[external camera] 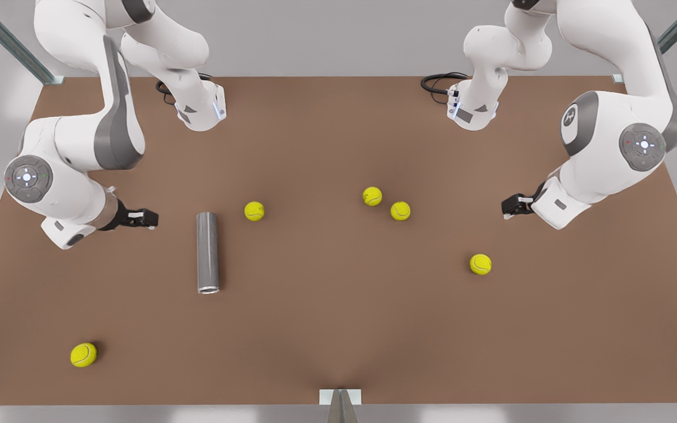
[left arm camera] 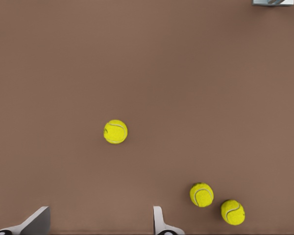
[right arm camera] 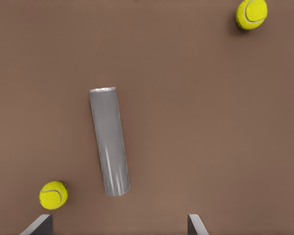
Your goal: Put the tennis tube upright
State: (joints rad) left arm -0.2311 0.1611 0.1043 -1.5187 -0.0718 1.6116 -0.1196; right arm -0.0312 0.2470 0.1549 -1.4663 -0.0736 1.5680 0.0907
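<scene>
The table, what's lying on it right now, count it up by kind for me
Tennis balls: 5
Tennis tube: 1, lying on its side
Total: 6

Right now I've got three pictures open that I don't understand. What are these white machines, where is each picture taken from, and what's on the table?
The white machines are two robot arms, each ending in a two-finger hand. The wide picture looks down on the brown table from a camera off the arms. The other two come from cameras on the arms' wrists, looking down past the fingers.

On the table a grey tennis tube lies on its side, with five yellow-green tennis balls scattered around it.

The right hand hovers beside the tube on the front view's left. The left hand hovers on the front view's right. Both are open and hold nothing.
</scene>
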